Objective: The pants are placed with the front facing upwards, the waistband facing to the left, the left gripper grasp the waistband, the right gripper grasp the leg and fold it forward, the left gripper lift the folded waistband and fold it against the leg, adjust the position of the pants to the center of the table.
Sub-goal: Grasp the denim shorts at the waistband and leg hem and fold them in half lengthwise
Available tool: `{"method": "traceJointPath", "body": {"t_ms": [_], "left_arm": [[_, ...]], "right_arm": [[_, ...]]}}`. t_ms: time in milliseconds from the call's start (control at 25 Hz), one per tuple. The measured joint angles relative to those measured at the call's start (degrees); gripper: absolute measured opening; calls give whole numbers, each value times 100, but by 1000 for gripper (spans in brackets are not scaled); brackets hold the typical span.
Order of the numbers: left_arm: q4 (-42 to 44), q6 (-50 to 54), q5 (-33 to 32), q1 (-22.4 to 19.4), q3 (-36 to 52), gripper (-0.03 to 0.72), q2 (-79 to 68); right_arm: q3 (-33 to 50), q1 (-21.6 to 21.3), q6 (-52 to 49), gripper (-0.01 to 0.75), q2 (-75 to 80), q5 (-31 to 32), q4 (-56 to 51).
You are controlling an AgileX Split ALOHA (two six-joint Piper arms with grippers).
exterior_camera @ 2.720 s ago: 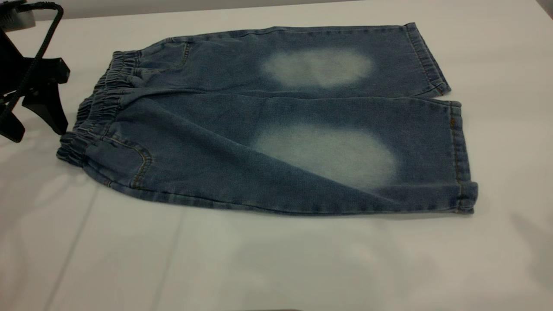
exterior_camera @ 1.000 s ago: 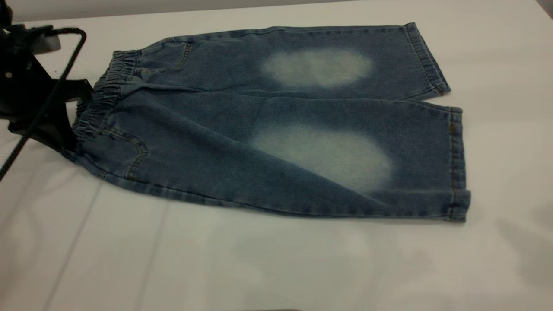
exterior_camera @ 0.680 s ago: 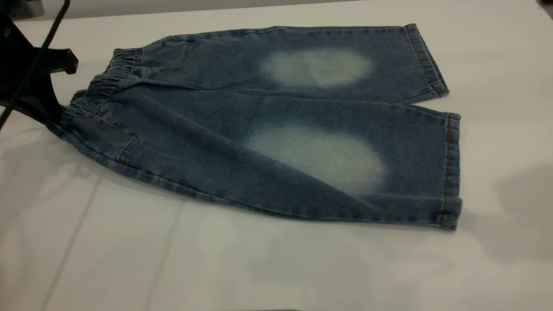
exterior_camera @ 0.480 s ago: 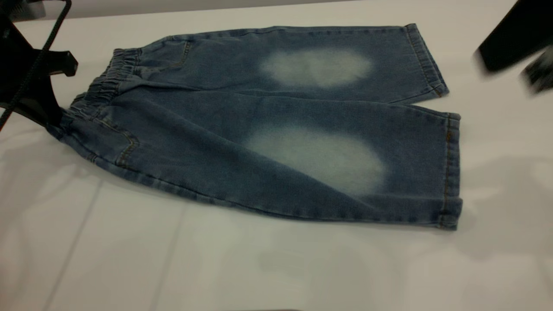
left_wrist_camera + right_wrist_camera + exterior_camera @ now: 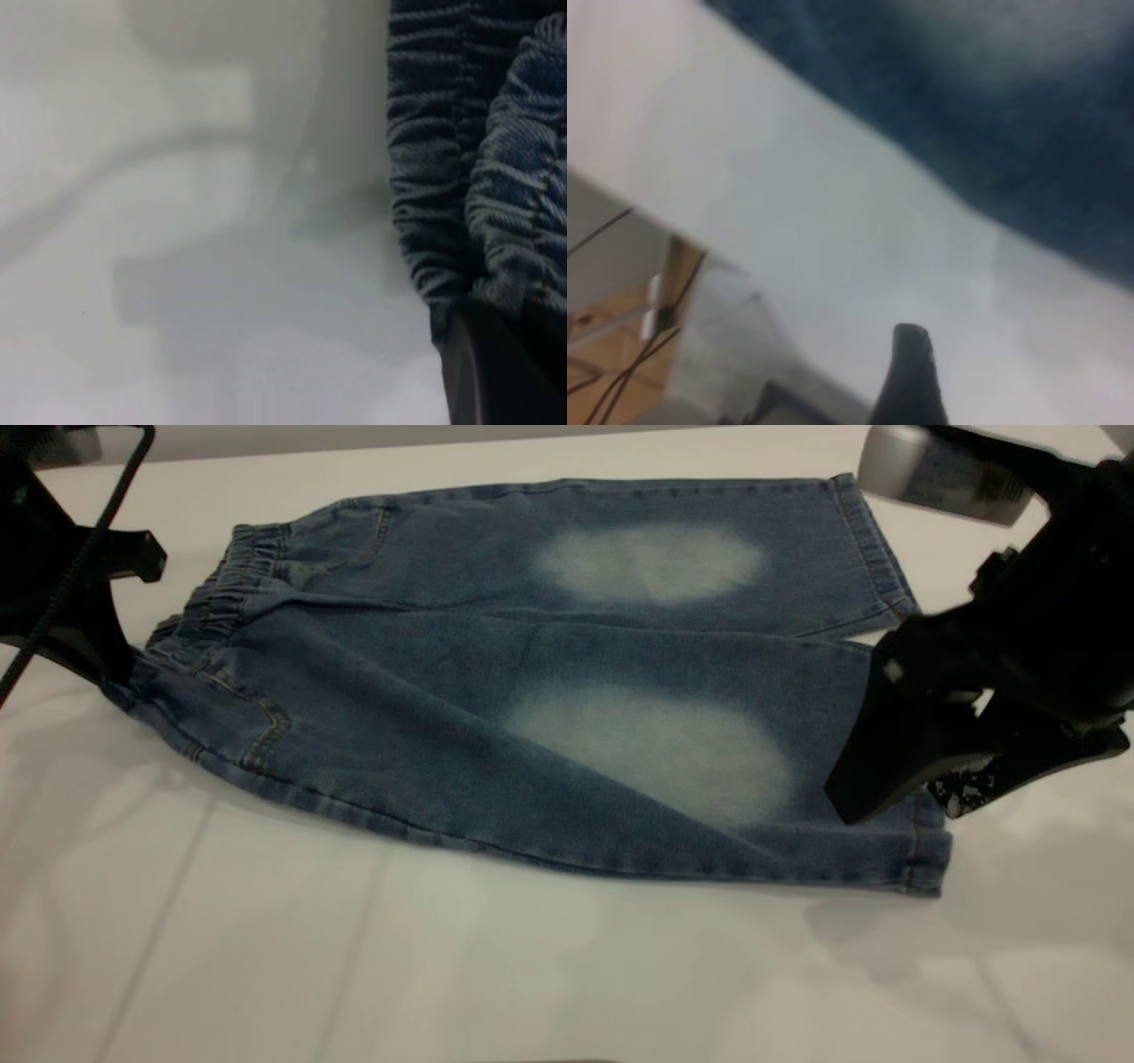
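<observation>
Right tool (image 5: 895, 802), newly arrived, spreads over the leg hem (image 5: 926, 850); left tool (image 5: 111, 677) apparently pinches waistband (image 5: 213, 602).

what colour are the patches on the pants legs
Faded whitish patches on blue denim pants; clearest in the exterior view.

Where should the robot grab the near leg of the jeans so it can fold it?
Probably at the hem of the near leg, coming from the right. That cuff lies flat at the pants' open end, and the right end effector hovers open above it. The left end effector is at the waistband.
</observation>
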State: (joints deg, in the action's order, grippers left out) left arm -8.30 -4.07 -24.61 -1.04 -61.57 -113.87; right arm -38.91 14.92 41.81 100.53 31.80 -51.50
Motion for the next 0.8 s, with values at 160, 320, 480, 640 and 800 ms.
{"method": "traceJointPath", "body": {"t_ms": [160, 320, 480, 640, 800], "left_arm": [[0, 0, 0, 0, 0, 41, 0], [0, 0, 0, 0, 0, 41, 0], [0, 0, 0, 0, 0, 41, 0], [0, 0, 0, 0, 0, 41, 0], [0, 0, 0, 0, 0, 41, 0]], "right_arm": [[-38, 0, 5, 497, 275, -461, 40], [-38, 0, -9, 497, 643, -611, 46], [-42, 0, -29, 497, 810, -814, 50], [-44, 0, -29, 497, 840, -900, 50], [-44, 0, -29, 497, 845, -933, 50]]}}
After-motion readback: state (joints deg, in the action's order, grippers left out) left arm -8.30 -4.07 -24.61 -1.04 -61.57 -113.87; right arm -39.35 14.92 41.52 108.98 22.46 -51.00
